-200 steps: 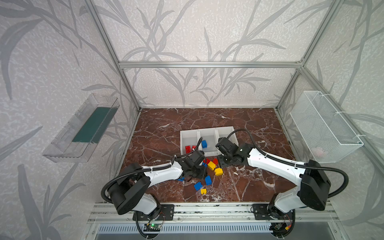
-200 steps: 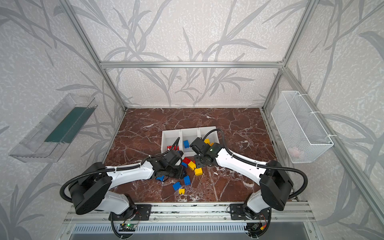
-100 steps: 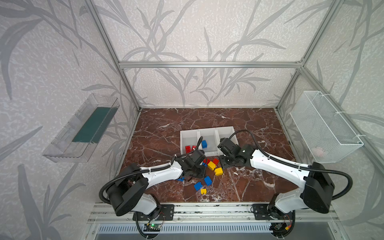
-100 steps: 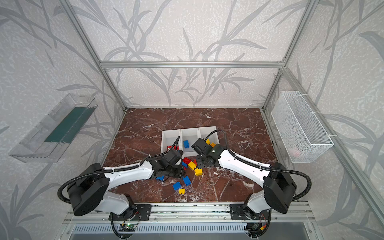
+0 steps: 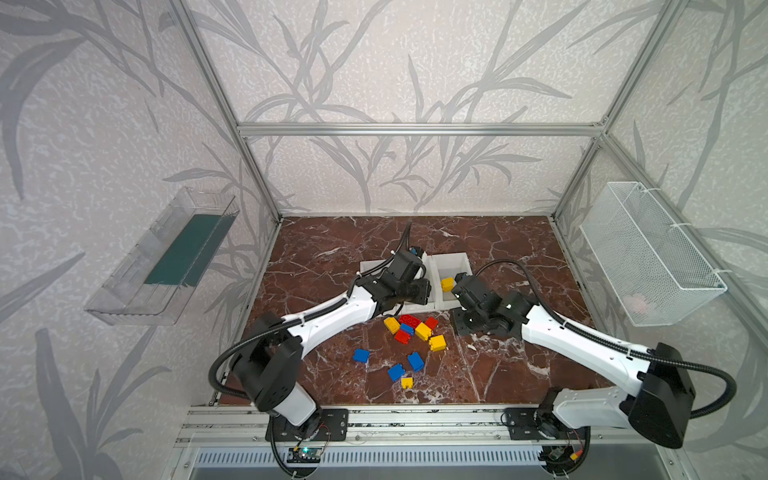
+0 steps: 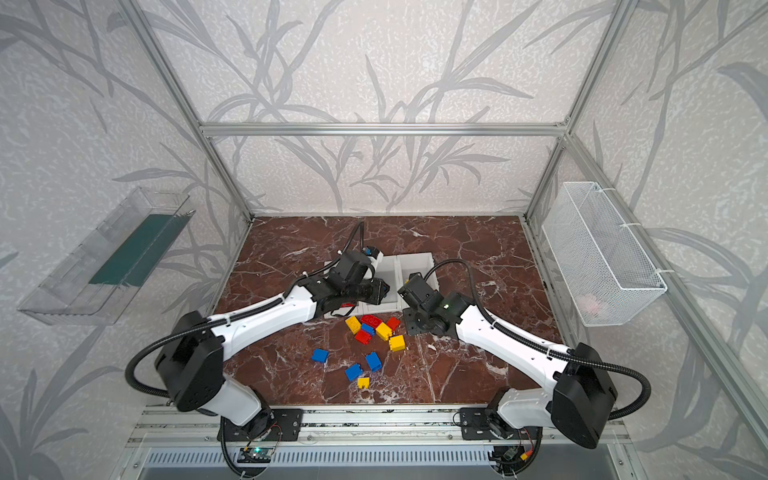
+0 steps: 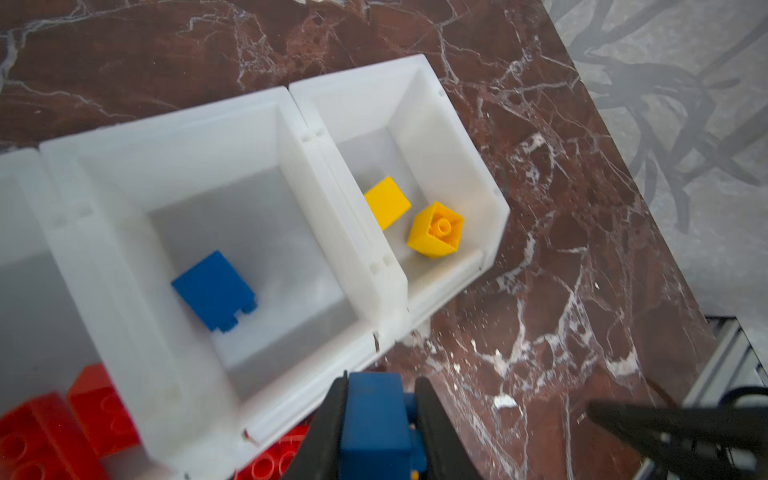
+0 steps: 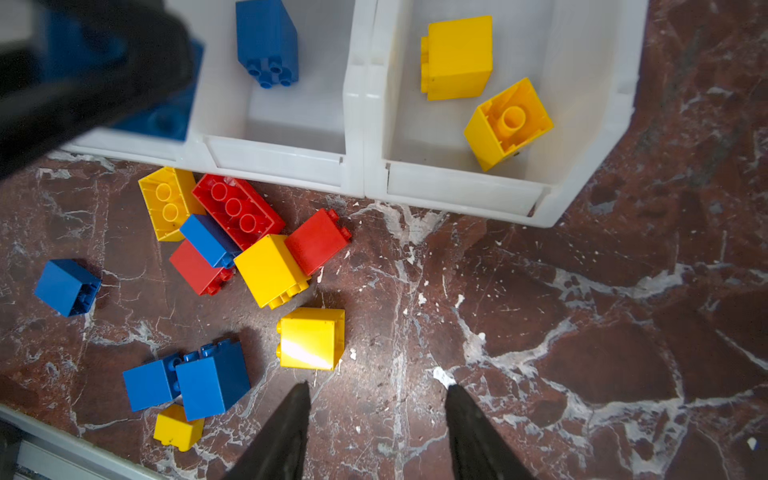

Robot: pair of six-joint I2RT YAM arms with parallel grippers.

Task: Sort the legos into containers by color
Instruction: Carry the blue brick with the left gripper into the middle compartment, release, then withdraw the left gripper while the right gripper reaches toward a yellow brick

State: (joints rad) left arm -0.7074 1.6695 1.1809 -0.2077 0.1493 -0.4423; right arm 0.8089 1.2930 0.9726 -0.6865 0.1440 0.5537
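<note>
Left wrist view: left jaws clamp blue lego (image 7: 376, 419) by containers' (image 7: 270, 409) front wall; right jaws apart.

The legos (image 8: 270, 270) are red, blue and yellow, containers (image 8: 357, 124) white, table (image 8: 582, 332) white-veined reddish-brown marble, walls (image 5: 374, 62) grey leaf-patterned.

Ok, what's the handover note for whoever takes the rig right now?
Left gripper: shut on a blue lego, by the middle bin's front rim.
Right gripper: open, empty, over the table by the loose legos.
Done: reds in the left bin, one blue in the middle, two yellows in the right bin.
Left: drop the held blue, then sort the eleven loose legos.
</note>
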